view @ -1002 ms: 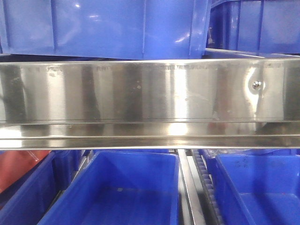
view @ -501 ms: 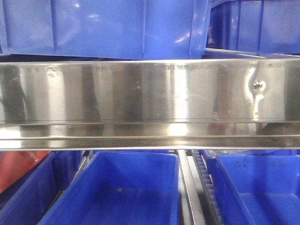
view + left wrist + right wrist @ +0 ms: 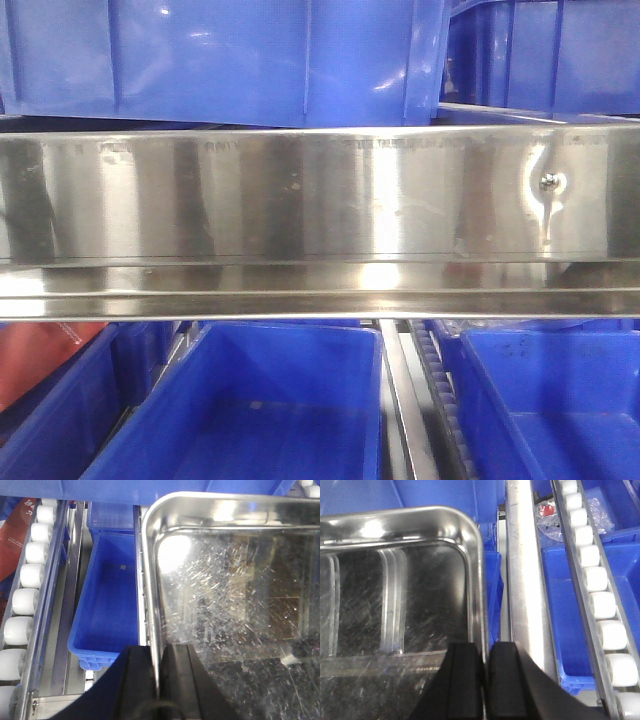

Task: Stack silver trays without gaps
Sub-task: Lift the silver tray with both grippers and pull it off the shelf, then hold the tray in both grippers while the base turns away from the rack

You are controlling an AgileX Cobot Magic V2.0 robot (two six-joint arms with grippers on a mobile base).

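In the left wrist view, the left gripper (image 3: 159, 652) is clamped on the left rim of the silver tray (image 3: 235, 595). One finger is outside the rim and one inside. A blue bin (image 3: 107, 605) lies left of that rim, and a row of white rollers (image 3: 25, 600) lies further left.

In the front view, the steel band (image 3: 300, 200) crosses the frame between the upper bins (image 3: 220, 60) and the lower bins (image 3: 270, 400). Nothing there has shifted over the last second. Only the glints around the screw head (image 3: 547, 181) have changed slightly.

In the right wrist view, the right gripper (image 3: 486, 650) pinches the right rim of a silver tray (image 3: 410, 590). It is the same tray. A steel rail (image 3: 520, 580) runs just right of it, then another roller row (image 3: 600, 605).
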